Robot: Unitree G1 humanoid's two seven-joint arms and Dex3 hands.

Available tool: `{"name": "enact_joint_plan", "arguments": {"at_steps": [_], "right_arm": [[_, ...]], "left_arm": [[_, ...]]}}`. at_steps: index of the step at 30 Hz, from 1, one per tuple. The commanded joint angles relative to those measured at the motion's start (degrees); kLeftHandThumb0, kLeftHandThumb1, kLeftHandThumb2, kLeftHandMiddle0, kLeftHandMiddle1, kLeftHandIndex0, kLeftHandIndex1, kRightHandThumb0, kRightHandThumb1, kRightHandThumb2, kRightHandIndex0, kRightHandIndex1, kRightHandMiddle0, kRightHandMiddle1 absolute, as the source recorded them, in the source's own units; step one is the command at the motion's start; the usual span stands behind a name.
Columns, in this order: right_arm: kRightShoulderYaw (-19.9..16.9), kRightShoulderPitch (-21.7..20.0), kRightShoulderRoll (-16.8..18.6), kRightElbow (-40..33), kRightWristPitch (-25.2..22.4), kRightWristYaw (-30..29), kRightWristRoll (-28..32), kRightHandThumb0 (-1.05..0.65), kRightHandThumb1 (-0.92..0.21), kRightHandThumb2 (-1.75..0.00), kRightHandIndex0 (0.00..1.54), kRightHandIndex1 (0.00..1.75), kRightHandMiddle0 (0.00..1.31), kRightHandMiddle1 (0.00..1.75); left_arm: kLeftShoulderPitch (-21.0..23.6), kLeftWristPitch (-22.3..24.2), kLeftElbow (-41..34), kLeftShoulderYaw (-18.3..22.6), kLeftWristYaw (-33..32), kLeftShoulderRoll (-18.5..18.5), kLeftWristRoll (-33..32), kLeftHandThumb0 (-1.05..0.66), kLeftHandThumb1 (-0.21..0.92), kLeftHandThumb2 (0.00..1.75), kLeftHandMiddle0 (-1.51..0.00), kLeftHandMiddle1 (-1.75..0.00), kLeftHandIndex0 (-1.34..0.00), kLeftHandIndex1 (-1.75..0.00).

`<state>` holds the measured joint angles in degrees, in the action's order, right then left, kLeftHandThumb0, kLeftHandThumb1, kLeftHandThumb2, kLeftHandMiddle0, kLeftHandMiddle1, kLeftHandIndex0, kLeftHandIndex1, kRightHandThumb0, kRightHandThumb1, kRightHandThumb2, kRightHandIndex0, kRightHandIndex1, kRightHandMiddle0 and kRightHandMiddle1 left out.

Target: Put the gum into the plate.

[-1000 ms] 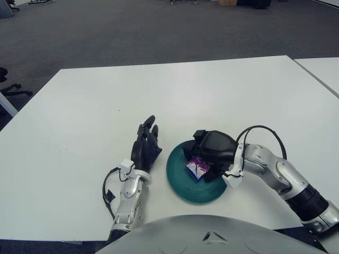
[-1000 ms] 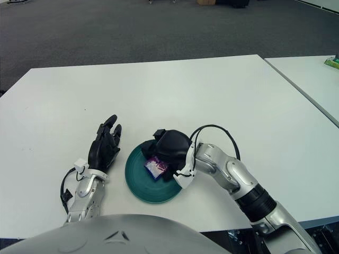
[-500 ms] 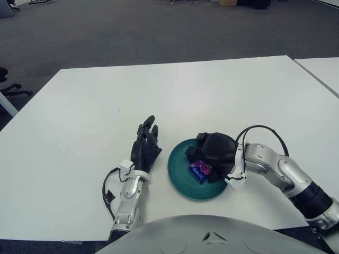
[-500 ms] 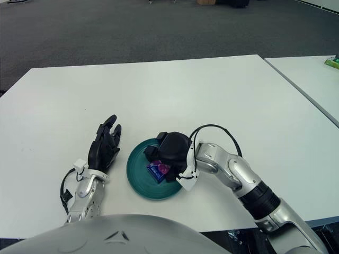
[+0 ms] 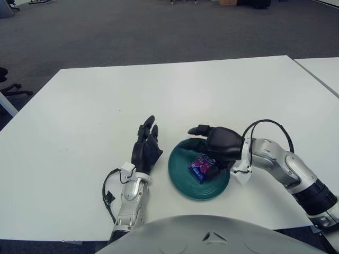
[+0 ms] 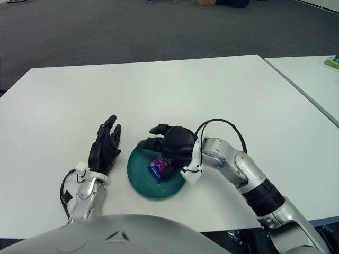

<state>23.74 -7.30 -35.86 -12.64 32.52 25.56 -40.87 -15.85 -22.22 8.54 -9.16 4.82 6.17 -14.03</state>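
Nearest you, the left hand (image 5: 146, 150) hovers palm-inward over the white counter (image 5: 106, 100), just left of the plate, with its fingers (image 5: 150, 125) stretched forward, relaxed and holding nothing. Beside it you have the dark green plate (image 5: 180, 177), sitting flat on the counter. The gum (image 5: 202, 167), a small purple-and-blue packet, lies inside the plate, right of its centre and tilted. Your right hand (image 5: 218, 143) hovers over the far right part of the plate, directly above and behind the gum, with its fingers (image 5: 197, 129) spread open and pointing left, so they no longer pinch the packet. You can't tell whether the underside of the hand touches the gum. Beyond it the counter runs back to grey carpet (image 5: 132, 32).
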Motion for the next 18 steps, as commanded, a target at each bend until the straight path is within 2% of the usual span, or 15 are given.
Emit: {"name": "enact_joint_plan", "arguments": {"at_steps": [1, 8, 10, 13, 18], "right_arm": [[-1.48, 1.63, 1.98, 1.54, -0.22, -3.32, 2.28, -1.05, -0.92, -0.94, 0.0, 0.0, 0.0, 0.0], [-2.64, 3.64, 4.06, 2.33, -1.53, -5.62, 5.09, -1.05, -0.92, -0.89, 0.0, 0.0, 0.0, 0.0], [-3.58, 5.06, 5.74, 2.71, -2.64, -7.11, 7.23, -1.05, -0.92, -0.87, 0.0, 0.0, 0.0, 0.0], [-5.59, 8.46, 10.38, 3.4, -6.09, -10.47, 11.71, -1.05, -0.92, -0.83, 0.0, 0.0, 0.01, 0.01], [-7.08, 10.75, 15.49, 6.24, -6.68, -13.92, 18.34, -1.05, -0.92, -0.8, 0.01, 0.01, 0.03, 0.02]], "left_arm": [[-0.53, -0.08, 1.62, 0.11, 0.42, 2.59, 0.03, -0.92, 0.92, 1.06, -0.17, 0.0, 0.0, -0.39], [-0.52, 0.17, 1.73, 0.28, 0.85, 2.92, -1.24, -0.93, 0.92, 1.05, -0.17, 0.0, 0.0, -0.4], [-0.4, -0.03, 1.97, 0.46, 0.92, 3.28, -1.77, -0.93, 0.92, 1.04, -0.18, -0.01, 0.0, -0.42], [-0.02, -0.63, 2.77, 0.67, 0.55, 3.5, -1.76, -0.93, 0.92, 1.02, -0.21, -0.02, 0.0, -0.45], [-0.03, -0.71, 3.15, 1.16, 0.42, 3.76, -2.74, -0.96, 0.92, 1.0, -0.25, -0.03, 0.0, -0.54]]}}
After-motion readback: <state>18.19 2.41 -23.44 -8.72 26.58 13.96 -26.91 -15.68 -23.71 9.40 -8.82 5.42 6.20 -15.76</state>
